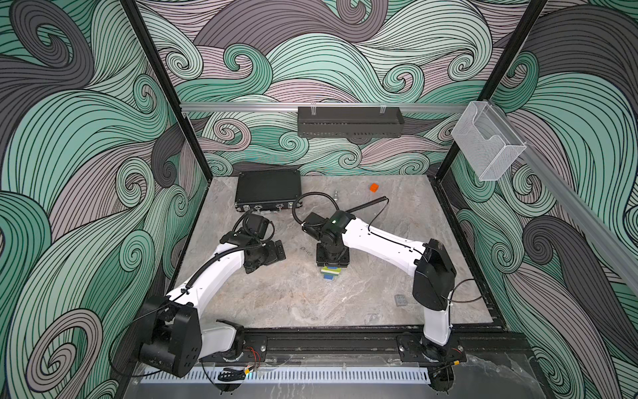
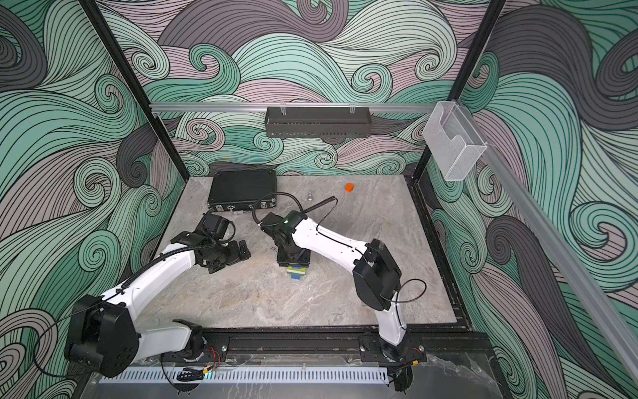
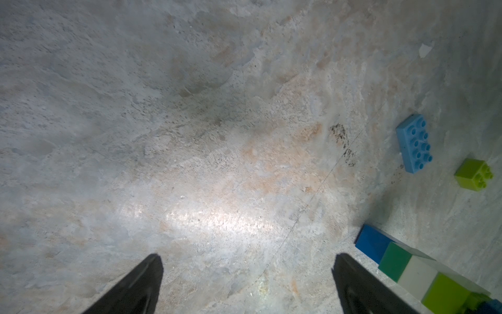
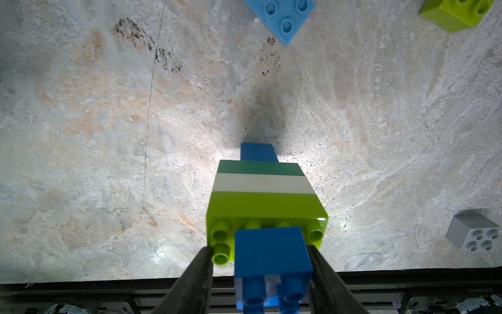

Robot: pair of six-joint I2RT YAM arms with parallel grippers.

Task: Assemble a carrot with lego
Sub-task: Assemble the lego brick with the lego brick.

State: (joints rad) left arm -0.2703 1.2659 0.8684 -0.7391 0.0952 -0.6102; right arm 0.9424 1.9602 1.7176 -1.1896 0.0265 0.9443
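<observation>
Right wrist view: we see the right gripper (image 4: 258, 248) with jaws partly spread, straddling the blue top brick (image 4: 271, 255) of the carrot (image 4: 264, 202); whether they pinch it we cannot tell. The carrot's long axis runs straight out ahead of those fingers, its blue tip (image 4: 258, 152) farthest away. Our left gripper (image 3: 246, 255) gapes wide and empty, the carrot just outside one finger.

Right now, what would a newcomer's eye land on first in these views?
The striped brick carrot stands upright in the middle of the table, blue tip down, the right gripper straddling the blue brick on top. Beside it the left gripper hangs wide open over bare table. Loose pieces lie nearby: a light blue plate, a lime brick and a grey brick.
</observation>
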